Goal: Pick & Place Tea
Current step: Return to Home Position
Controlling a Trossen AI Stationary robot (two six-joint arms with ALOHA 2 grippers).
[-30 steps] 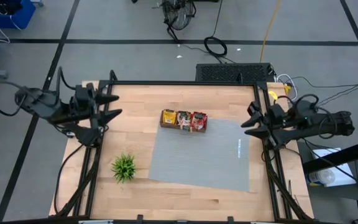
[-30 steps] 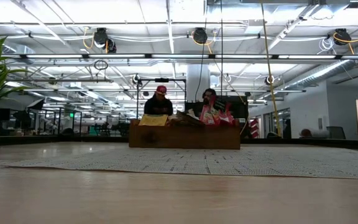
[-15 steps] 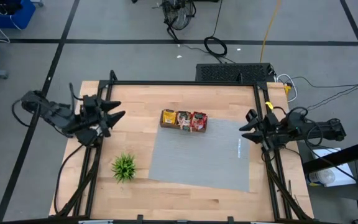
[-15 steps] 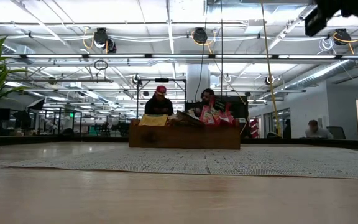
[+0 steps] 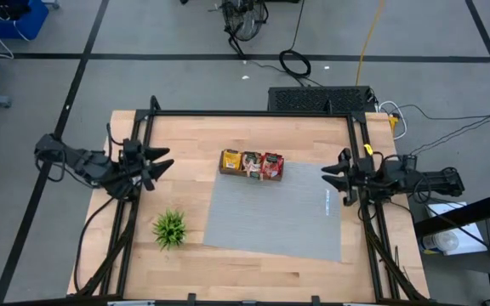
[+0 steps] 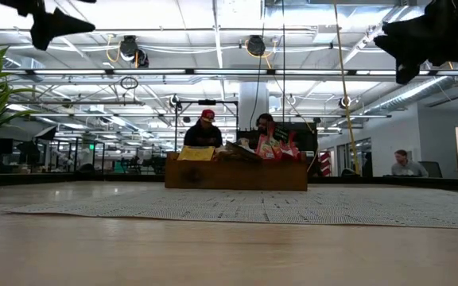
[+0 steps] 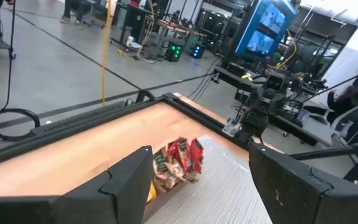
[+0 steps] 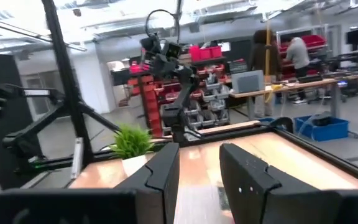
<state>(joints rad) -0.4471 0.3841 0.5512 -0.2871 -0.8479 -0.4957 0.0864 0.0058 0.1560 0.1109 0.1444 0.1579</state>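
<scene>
Black left gripper [image 5: 162, 167], right gripper [image 5: 327, 177], cabled arms [image 5: 75, 160]

The pale wooden worktop [image 5: 185, 144] shows smooth, satiny block-joined grain. On it lies a grey mat [image 5: 270, 212] of coarse, matt weave. The small brown box [image 6: 237, 176] is plain unpolished wood; its red tea packets [image 7: 185, 155] look glossy.

Overhead and table-level cameras both see the tray [image 6: 235, 176].

Two end effectors [image 5: 167, 159] [image 5: 327, 176], one wooden tray [image 5: 221, 169], three compartments of tea packets [image 5: 271, 165], one grey mat [image 5: 270, 217], one plant [image 5: 170, 228]
</scene>
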